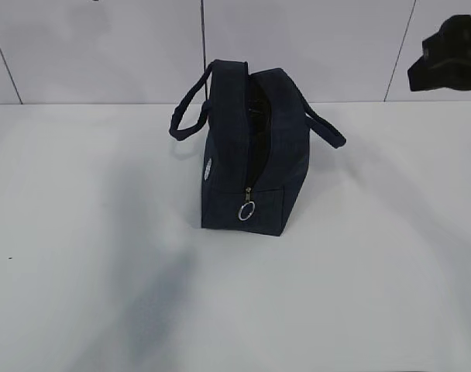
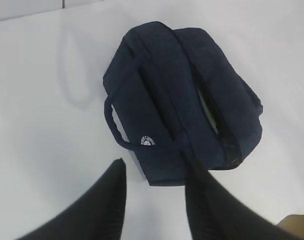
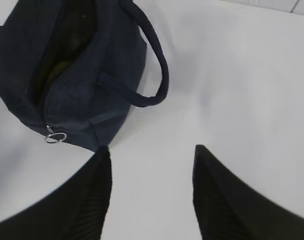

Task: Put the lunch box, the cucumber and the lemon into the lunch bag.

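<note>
The dark navy lunch bag (image 1: 247,155) stands upright at the middle of the white table, its top zipper open and the silver ring pull (image 1: 246,211) hanging at the near end. In the left wrist view my left gripper (image 2: 154,170) hovers open over the table, just short of the lunch bag (image 2: 182,95), with nothing between its fingers. My right gripper (image 3: 152,150) is also open and empty, beside the lunch bag (image 3: 72,65) and its ring pull (image 3: 55,136). A pale greenish strip (image 2: 207,107) shows inside the opening; I cannot tell what it is. Lunch box, cucumber and lemon are otherwise hidden.
The white table (image 1: 88,256) spreads around the bag, with a tiled wall behind it. A black piece of an arm (image 1: 451,50) shows at the top right of the exterior view. The bag's loop handles (image 1: 190,108) stick out to both sides.
</note>
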